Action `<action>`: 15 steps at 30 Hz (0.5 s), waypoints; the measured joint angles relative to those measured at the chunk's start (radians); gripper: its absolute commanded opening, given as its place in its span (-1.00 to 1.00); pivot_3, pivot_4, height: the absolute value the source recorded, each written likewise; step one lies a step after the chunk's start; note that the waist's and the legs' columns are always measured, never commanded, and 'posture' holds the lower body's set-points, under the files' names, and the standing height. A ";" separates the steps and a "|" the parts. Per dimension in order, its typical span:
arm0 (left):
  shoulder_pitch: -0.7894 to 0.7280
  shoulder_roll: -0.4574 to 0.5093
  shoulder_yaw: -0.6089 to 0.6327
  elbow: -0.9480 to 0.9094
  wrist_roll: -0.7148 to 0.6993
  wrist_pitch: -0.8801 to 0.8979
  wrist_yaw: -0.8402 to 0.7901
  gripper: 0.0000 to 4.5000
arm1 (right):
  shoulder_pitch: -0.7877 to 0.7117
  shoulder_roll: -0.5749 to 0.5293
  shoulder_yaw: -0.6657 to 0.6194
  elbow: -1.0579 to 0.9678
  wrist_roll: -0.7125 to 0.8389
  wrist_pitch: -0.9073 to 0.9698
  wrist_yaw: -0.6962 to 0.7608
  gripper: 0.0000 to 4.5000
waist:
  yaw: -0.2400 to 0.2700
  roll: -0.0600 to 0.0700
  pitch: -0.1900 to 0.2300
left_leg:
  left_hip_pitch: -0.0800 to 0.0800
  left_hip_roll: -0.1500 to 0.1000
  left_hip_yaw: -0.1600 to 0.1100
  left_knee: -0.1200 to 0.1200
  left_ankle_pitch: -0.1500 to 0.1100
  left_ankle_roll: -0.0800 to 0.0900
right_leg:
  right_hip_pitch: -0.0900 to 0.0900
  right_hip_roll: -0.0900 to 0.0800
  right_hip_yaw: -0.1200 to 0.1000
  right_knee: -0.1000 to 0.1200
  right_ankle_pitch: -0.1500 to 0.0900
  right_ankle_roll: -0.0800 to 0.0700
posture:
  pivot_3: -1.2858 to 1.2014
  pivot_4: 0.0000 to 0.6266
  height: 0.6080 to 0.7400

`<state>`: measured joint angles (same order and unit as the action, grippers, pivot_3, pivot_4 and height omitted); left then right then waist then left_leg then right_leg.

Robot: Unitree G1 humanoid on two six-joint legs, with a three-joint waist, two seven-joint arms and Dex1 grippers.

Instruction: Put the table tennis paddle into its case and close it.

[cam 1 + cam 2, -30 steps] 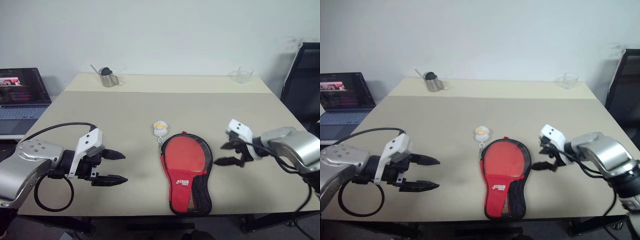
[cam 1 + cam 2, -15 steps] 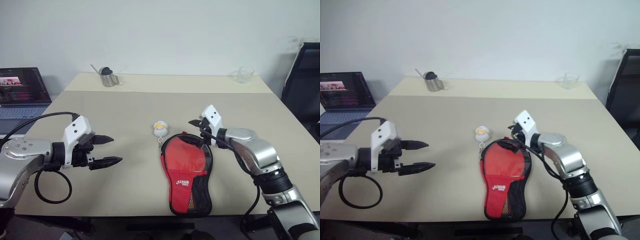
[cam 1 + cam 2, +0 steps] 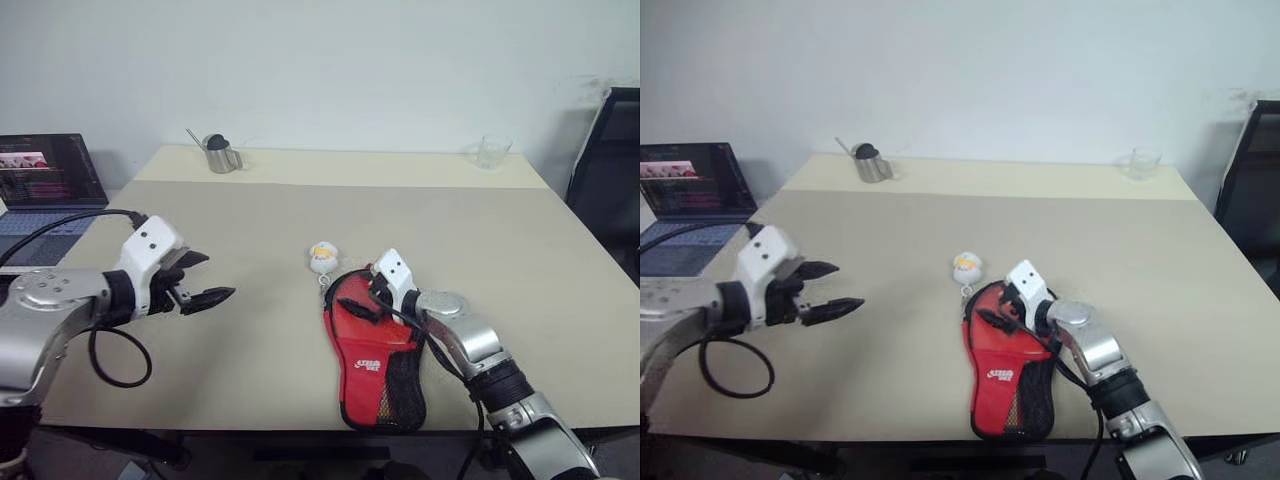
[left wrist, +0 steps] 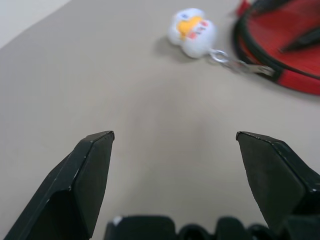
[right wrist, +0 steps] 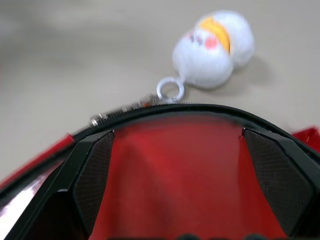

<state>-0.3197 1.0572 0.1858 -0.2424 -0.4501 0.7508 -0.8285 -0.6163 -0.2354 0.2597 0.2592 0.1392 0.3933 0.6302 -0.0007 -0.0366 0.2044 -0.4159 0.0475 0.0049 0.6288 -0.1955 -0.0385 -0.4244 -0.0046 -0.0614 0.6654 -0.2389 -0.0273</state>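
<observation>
While both tools gape, one case, one keychain, two cups.

From my seat, the right gripper covers part of the case at its round end, so I can't tell if a finger touches the fabric. The paddle's handle is in the case's narrow near end. The laptop is cut by the frame's edge; the chair too.
</observation>
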 measured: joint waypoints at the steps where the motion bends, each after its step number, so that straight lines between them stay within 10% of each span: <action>1: -0.031 -0.017 -0.030 0.021 0.013 0.031 0.024 0.90 | 0.002 0.003 -0.001 0.007 -0.005 -0.009 0.000 0.99 | 0.000 0.000 0.000 | 0.001 0.000 0.000 0.000 0.000 0.000 | 0.001 0.000 0.000 0.000 0.000 0.000 | 0.03 -0.52 1.00; 15: -0.424 -0.305 -0.261 0.361 0.118 0.136 0.101 0.90 | 0.016 0.010 0.009 -0.018 -0.048 0.058 0.009 0.99 | 0.001 -0.008 -0.008 | 0.006 0.000 -0.001 0.001 0.000 0.000 | 0.006 0.001 0.000 0.002 0.000 0.000 | 0.03 -0.52 1.00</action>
<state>-0.7440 0.7519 -0.0751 0.1188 -0.3319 0.8871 -0.7279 -0.6002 -0.2253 0.2687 0.2416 0.0909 0.4516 0.6389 0.0007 -0.0445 0.1961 -0.4095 0.0470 0.0043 0.6299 -0.1953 -0.0384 -0.4182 -0.0034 -0.0618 0.6670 -0.2388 -0.0272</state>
